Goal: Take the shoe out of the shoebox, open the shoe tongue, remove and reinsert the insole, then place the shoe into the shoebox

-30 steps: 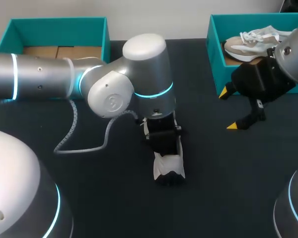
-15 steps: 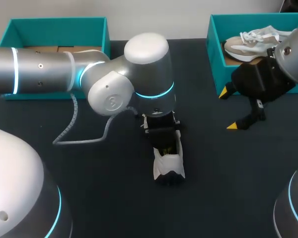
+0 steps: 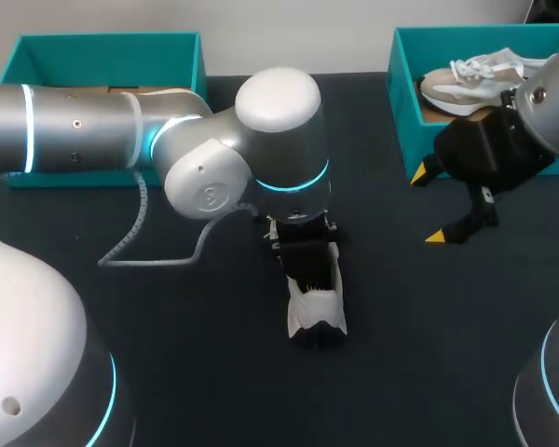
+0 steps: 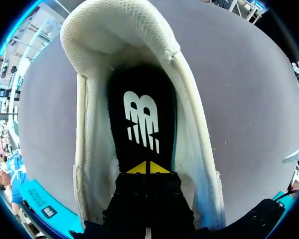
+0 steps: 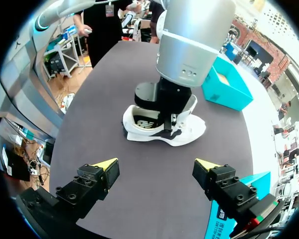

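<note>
Left pincer (image 4: 147, 168), tips closed, rests on black foam insole (image 4: 139, 84) inside white mesh sneaker (image 3: 317, 312), long axis straight ahead toward heel; right pincer (image 5: 155, 164) gapes, well apart rightward.

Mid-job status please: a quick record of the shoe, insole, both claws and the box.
shoe: upright on the table, out of the box
insole: black, inside the shoe
left claw: shut, tips down in the shoe on the insole
right claw: open, empty, above the table
right shoebox: holds a second shoe
</note>
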You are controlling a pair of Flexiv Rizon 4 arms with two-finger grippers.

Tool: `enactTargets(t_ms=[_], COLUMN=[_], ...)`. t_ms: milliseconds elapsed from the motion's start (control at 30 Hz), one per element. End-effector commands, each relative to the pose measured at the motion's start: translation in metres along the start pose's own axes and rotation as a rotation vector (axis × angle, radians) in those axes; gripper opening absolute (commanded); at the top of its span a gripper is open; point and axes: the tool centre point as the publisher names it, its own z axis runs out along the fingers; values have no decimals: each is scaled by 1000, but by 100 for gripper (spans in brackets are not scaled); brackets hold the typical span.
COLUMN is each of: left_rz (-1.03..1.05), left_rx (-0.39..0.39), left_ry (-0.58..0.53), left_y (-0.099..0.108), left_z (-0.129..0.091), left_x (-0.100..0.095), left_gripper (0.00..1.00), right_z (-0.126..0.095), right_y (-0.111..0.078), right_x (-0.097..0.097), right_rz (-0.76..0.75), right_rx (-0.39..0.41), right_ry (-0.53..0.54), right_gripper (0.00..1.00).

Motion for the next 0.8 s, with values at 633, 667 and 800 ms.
enactTargets(t_ms=[633, 667, 800], left_rz=[61, 64, 83], left_rx=[399, 418, 475], left_ry=[-62, -50, -57], left_y=[-42, -47, -62], left_z=[-44, -44, -42], left_x=[-8, -9, -15], left_gripper=[0, 0, 0], right_z=[2, 2, 2], right_y=[0, 0, 0], right_x=[0, 0, 0], right_rz=[0, 0, 0], right_rx=[2, 2, 2], right_ry=[-1, -1, -1], right_gripper=[100, 100, 100])
